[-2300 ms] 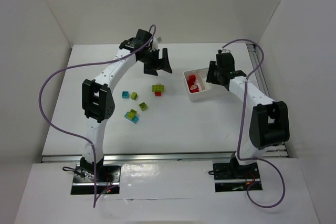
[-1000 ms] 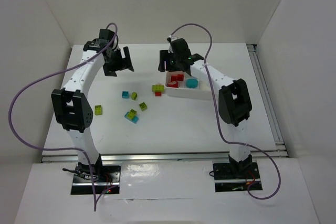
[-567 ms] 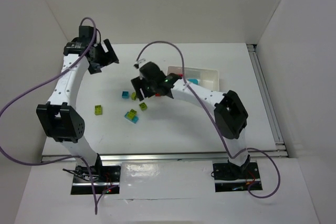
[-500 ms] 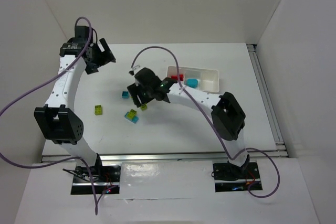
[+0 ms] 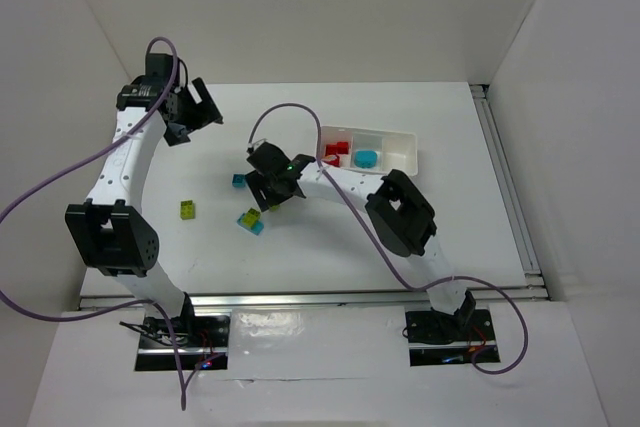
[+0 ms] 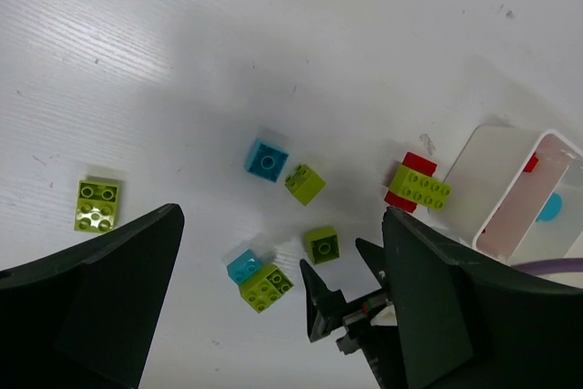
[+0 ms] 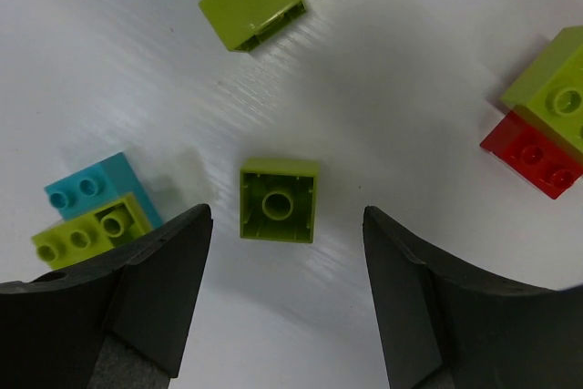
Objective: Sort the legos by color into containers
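The right gripper (image 5: 268, 190) is found low over the loose legos, left of the table's (image 5: 450, 227) centre. Its fingers (image 7: 164, 280) are spread wide and nothing is held. A yellow-green brick (image 7: 279, 200), hollow side up, lies on the table between them, clear of both.

The left gripper (image 5: 192, 112) is raised at the far left. Its fingers (image 6: 118, 298) are likewise wide apart, with nothing gripped.

The white tray (image 5: 400, 142) is placed a little right of centre. Red bricks (image 5: 335, 152) are noted in its left compartment and a cyan piece (image 5: 367, 158) in the middle one.

Also recorded loose on the table:
- a cyan brick (image 6: 266, 159)
- a cyan-and-green stack (image 6: 260, 278)
- a green-on-red stack (image 6: 417, 187) just beside the tray
- a lone green brick (image 6: 97, 204) well to the left
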